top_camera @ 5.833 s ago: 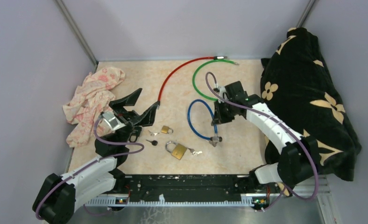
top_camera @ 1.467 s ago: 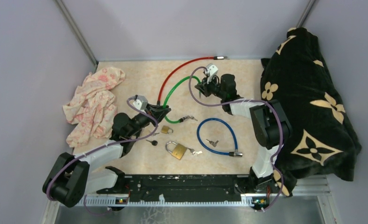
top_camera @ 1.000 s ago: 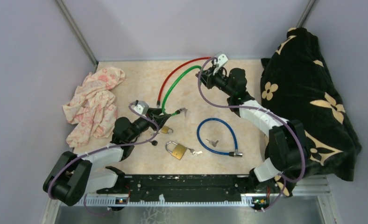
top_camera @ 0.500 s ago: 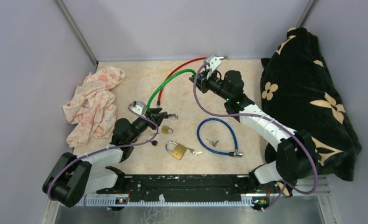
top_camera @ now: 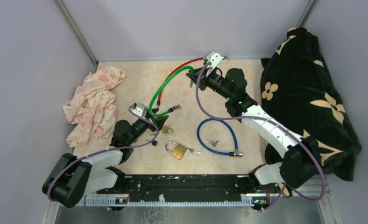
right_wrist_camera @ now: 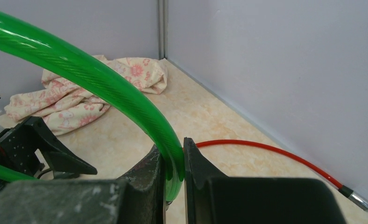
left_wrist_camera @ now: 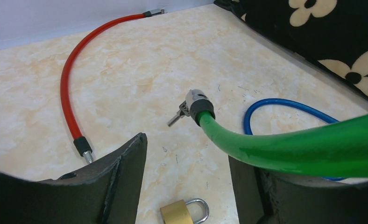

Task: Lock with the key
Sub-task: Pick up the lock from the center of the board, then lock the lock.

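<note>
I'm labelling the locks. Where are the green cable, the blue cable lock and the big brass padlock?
green cable (left_wrist_camera: 275, 149): left wrist view, green sheath.
blue cable lock (top_camera: 237, 153): top view, lock head.
big brass padlock (top_camera: 178, 151): top view, brass body.

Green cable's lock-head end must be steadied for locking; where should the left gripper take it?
Probably just behind the silver lock head, left gripper closing across the green cable from the near side: the sheath is round, and the keys stay free.
</note>
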{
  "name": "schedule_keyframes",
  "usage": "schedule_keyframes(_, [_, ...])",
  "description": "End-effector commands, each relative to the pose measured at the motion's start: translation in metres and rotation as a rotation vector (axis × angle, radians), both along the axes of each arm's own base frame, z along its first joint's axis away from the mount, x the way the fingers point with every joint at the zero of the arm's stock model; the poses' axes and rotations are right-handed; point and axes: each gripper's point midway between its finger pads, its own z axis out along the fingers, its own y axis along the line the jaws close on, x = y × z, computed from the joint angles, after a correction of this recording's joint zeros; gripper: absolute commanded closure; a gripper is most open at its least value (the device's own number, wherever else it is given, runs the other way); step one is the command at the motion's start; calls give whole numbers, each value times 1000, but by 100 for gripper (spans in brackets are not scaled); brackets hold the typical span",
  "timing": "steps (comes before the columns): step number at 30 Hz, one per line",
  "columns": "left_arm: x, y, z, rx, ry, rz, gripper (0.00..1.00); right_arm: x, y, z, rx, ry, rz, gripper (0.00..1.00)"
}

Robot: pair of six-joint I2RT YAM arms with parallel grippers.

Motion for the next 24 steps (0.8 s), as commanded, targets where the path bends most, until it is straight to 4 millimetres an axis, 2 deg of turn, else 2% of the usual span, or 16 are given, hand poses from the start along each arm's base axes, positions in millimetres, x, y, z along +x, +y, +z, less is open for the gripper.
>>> schedule_keyframes(1, [3,3,15,-15,-58,23,29,-32,1,83,125,-169,51,100])
schedule_keyframes(11, [-4,-4,29,-60,-82,-29,23,-38,8,85,116,-174,65,100])
schedule_keyframes(18, [-22,-18,30,-78,-84,-145,19,-28,5,94,161,-159,12,100])
schedule_keyframes(20, [-16,-14,38,-117,-76,-105,23,-28,3,98,189,-152,1,100])
schedule_keyframes(22, [-8,-8,52,-158,-87,-50,35,-30,3,99,204,-145,6,100])
schedule_keyframes(24, [-4,-5,68,-189,-116,-24,40,-32,3,99,210,-138,16,100])
